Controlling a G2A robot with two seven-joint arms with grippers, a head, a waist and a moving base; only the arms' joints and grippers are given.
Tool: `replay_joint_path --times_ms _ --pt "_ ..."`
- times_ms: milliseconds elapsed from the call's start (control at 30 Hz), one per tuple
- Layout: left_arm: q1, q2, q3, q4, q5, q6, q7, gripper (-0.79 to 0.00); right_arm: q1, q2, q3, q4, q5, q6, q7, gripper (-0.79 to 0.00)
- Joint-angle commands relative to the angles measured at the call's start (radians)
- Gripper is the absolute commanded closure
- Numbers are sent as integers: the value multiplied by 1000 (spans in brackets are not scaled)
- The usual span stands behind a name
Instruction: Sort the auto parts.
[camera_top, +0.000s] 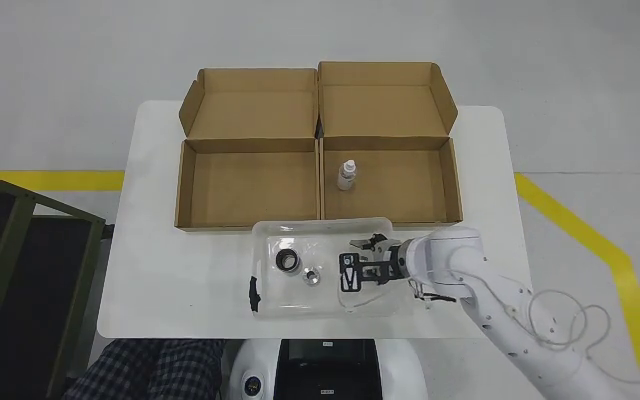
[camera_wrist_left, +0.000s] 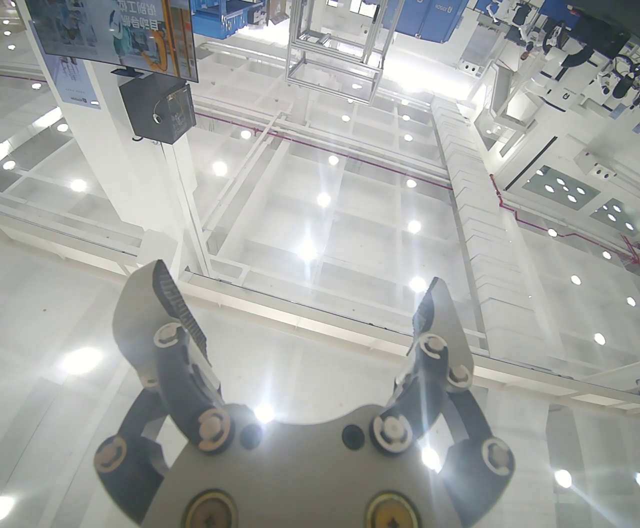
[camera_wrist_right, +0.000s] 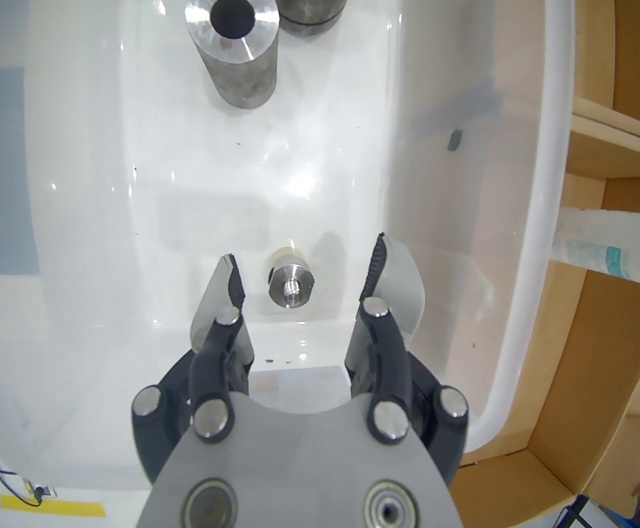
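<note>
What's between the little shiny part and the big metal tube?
Nothing. The right wrist view shows bare bin floor from the little part to the big tube.

Two boxes behind, one tub in front

On the tabletop (camera_top: 150, 280) the left box (camera_top: 245, 185) and the right box (camera_top: 400, 185) sit side by side at the back, touching. A small bottle (camera_top: 346, 175) sits in the right box, near its left wall. The tub (camera_top: 320, 225) is just in front of both. In it lie a ring (camera_top: 288, 263), a tube (camera_top: 311, 276) just right of the ring, and a stud (camera_wrist_right: 291, 285) farther right, between the fingers of the right end effector (camera_wrist_right: 305, 272).
</note>
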Motion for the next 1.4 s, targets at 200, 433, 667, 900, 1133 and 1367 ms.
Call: replay_joint_path --times_ms 200,433,667,900,1133,1367 --pt "0 0 0 0 0 0 0 -785 20 5 -31 -16 -46 3 27 -431" --pt "0 0 0 0 0 0 0 -785 42 13 -74 0 -43 11 35 -394" --pt "0 0 0 0 0 0 0 -785 71 21 -109 5 -30 24 48 -40" --pt "0 0 0 0 0 0 0 -785 94 31 -134 2 7 31 55 0" --pt "0 0 0 0 0 0 0 -785 97 42 -96 -67 74 42 52 0" --pt "0 0 0 0 0 0 0 -785 62 56 -12 -152 74 84 -66 0"
